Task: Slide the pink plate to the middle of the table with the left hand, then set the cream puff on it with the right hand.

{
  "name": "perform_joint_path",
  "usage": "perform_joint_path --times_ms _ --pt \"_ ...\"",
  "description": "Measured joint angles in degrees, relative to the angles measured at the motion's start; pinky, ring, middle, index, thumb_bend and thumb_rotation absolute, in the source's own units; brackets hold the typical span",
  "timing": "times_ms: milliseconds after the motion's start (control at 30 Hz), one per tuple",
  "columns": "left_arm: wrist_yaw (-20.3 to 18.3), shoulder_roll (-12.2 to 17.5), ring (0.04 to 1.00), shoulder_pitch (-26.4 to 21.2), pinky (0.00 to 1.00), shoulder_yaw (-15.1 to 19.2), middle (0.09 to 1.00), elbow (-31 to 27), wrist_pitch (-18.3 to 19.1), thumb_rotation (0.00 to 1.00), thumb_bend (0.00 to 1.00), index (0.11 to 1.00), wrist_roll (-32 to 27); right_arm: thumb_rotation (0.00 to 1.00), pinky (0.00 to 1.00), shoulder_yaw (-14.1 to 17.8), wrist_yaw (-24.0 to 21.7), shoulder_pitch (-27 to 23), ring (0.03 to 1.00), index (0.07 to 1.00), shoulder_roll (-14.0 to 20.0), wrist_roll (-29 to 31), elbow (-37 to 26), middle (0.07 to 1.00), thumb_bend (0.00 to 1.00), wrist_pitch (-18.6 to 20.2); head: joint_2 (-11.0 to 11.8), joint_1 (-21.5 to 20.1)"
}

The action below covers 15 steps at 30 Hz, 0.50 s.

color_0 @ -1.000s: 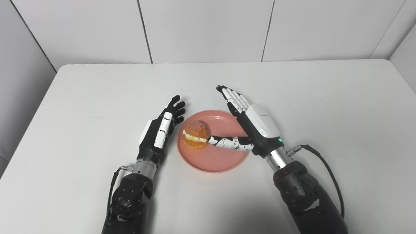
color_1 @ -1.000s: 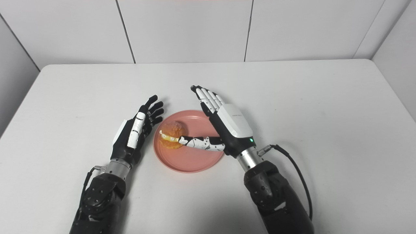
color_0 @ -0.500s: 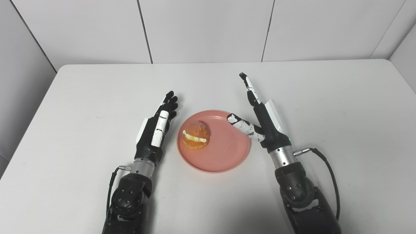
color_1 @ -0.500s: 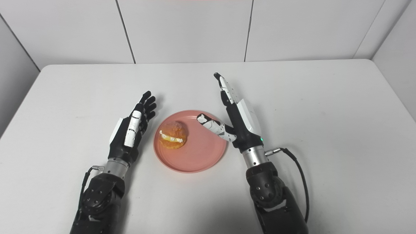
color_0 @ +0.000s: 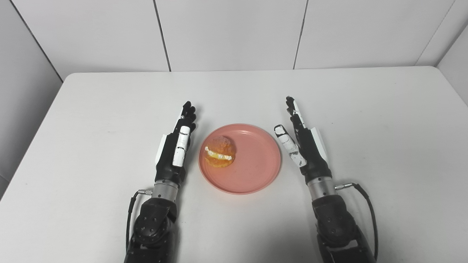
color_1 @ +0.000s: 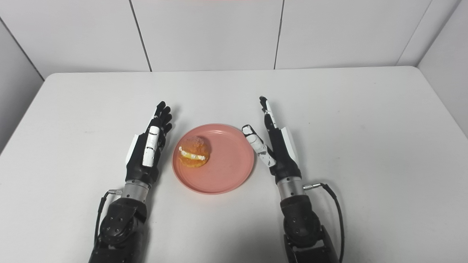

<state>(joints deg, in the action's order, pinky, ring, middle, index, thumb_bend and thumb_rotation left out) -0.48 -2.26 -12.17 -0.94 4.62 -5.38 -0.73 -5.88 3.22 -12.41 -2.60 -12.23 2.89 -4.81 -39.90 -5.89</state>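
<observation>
- 2 hands rest edge-on, one on each side of the pink plate [color_0: 252, 175], each empty with its fingers stretched out toward the far edge of the tabletop [color_0: 384, 109].
- Left hand [color_0: 174, 149]: open, holding nothing, palm turned toward the plate, just beside the plate's left rim; whether it touches the rim cannot be told.
- Right hand [color_0: 305, 146]: open as well, nothing in it, thumb [color_0: 289, 143] angled out toward the plate's right rim and close to it, fingers straight and together.
- Cream puff [color_0: 220, 151]: it sits on the left part of the plate, golden shell with a band of white cream across its front, nearer the left hand than the right and apart from both.
- Plate: it lies flat near the middle of the tabletop, a little closer to the near edge than to the far one, well away from all 4 corners.
- White wall panels [color_0: 230, 33] stand behind the far edge.
</observation>
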Motion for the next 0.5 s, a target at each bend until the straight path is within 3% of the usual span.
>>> perform_joint_path --times_ms 167,333,500 --pt "0.78 -0.43 0.959 0.02 0.94 0.52 0.958 -0.52 1.58 0.89 0.43 0.883 -0.02 0.83 1.00 2.04 -0.76 0.71 1.000 1.000 -2.14 8.17 -0.17 1.000 0.68 0.01 0.35 -0.09" --pt "1.40 -0.44 0.956 0.09 0.94 0.52 0.957 -0.44 1.28 0.90 0.44 0.867 0.86 0.84 1.00 2.26 -2.05 2.07 1.000 1.000 -3.49 13.29 -1.07 1.000 0.69 0.22 0.62 0.26" --pt "0.99 -0.33 0.990 0.59 0.98 0.31 0.994 -0.44 1.31 0.98 0.51 0.990 0.77 0.88 1.00 2.30 -2.59 2.11 1.000 1.000 -3.08 14.52 -1.09 1.000 0.66 0.97 0.70 0.62"
